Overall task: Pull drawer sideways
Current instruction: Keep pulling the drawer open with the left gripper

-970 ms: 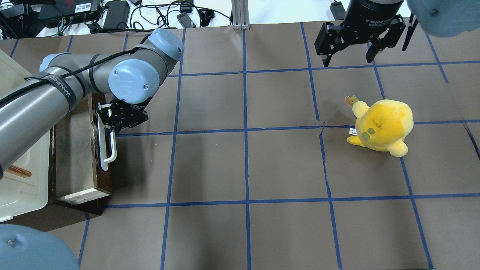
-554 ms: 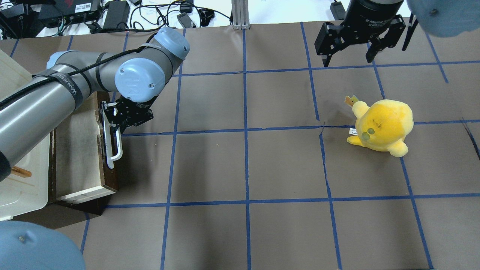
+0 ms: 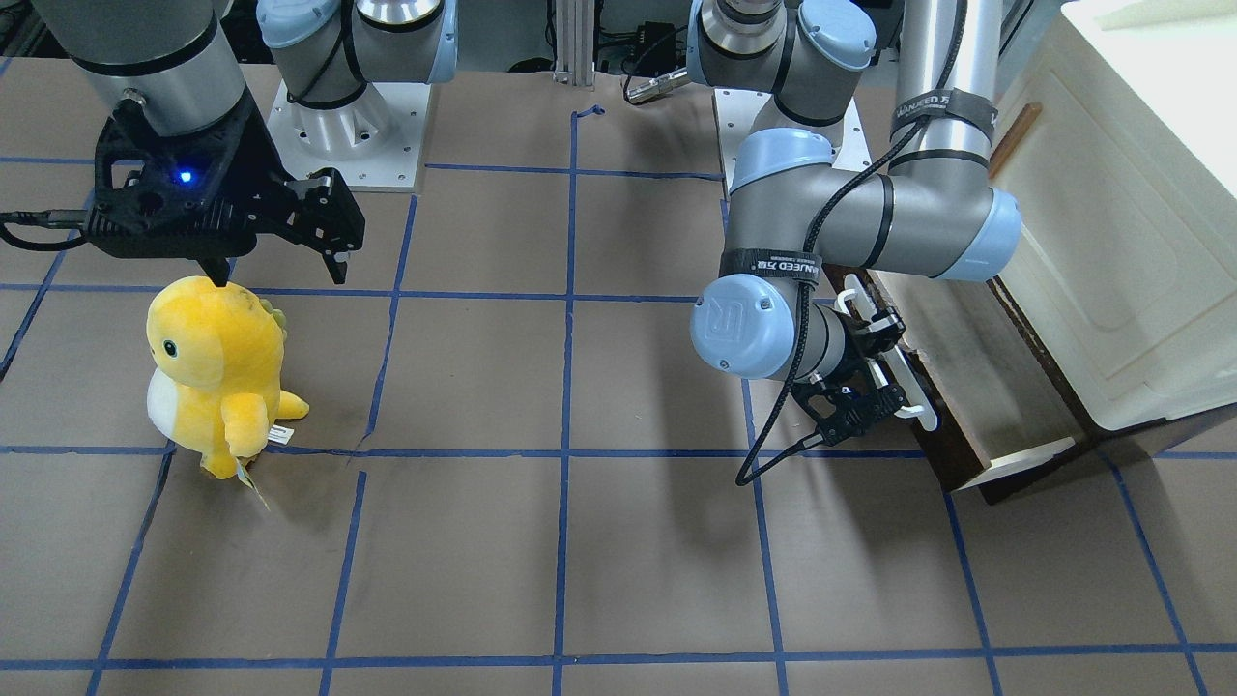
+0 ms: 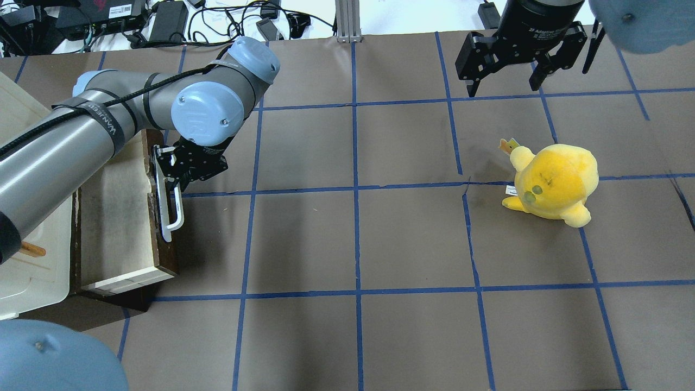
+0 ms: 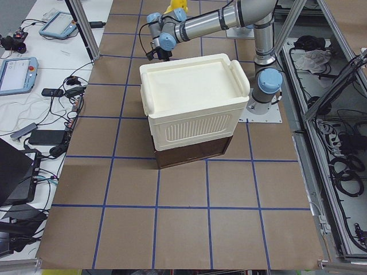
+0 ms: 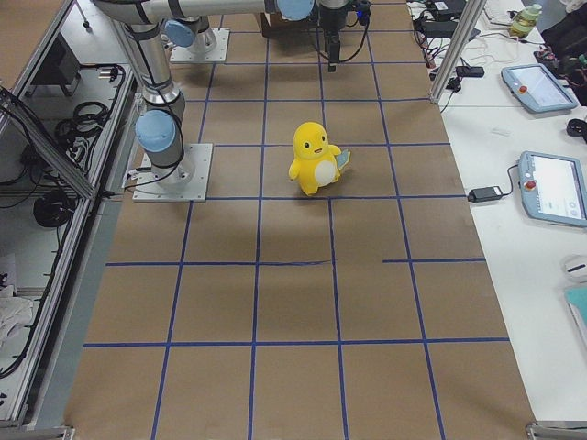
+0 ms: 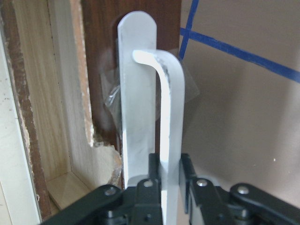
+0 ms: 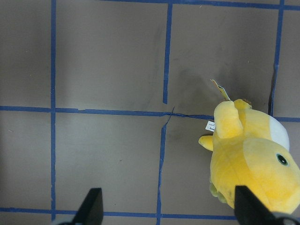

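The dark brown drawer (image 4: 122, 217) stands pulled out from under the cream-white cabinet (image 3: 1131, 222), its pale interior showing. Its white bar handle (image 4: 172, 209) runs along the front. My left gripper (image 4: 171, 184) is shut on the handle near its far end; the left wrist view shows both fingers clamped on the bar (image 7: 169, 140). The drawer also shows in the front view (image 3: 976, 387), with the left gripper (image 3: 875, 387) at its handle. My right gripper (image 4: 502, 84) is open and empty, high above the table's far right.
A yellow plush toy (image 4: 554, 182) stands on the right half of the table, also in the front view (image 3: 217, 372), just below the right gripper. The cabinet (image 5: 192, 97) stands on the table's left half. Cables and power bricks (image 4: 179, 21) lie beyond the far edge.
The left gripper has moved to the right with the handle in it, and the drawer has slid further out from under the cabinet. The right arm has not moved.
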Controlling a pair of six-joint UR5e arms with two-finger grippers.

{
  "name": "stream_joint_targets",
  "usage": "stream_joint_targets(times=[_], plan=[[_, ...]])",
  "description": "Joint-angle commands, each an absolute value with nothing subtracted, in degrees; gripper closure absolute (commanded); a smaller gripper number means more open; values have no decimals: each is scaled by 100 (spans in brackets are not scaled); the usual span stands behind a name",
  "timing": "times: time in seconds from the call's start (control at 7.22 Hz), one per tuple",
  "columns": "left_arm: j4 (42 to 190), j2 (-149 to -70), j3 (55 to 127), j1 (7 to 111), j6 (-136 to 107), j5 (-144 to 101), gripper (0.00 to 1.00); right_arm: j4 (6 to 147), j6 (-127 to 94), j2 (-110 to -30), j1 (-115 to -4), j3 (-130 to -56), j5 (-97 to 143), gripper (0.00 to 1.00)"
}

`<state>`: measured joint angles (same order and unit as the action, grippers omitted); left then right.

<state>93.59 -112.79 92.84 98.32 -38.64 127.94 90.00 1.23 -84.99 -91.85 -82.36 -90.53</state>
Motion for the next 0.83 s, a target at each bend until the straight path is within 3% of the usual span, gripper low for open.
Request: stream_joint_targets(times=[0.0, 0.42, 0.55, 0.69], plan=[[9378, -11338, 9211, 9888, -3920, 12762, 86, 9000, 123, -8499, -9185, -8235, -9061, 0], [9378, -11382, 9149, 10010, -3929, 12700, 83, 9000, 123, -8499, -9185, -8235, -9053, 0], [9387, -11382, 9141, 10037, -3920, 12718, 74, 9000, 123, -8499, -9185, -8235, -9061, 0], [9378, -11373, 9141, 10055, -3850, 12744, 52, 9000, 123, -8499, -9185, -8235, -9053, 0]])
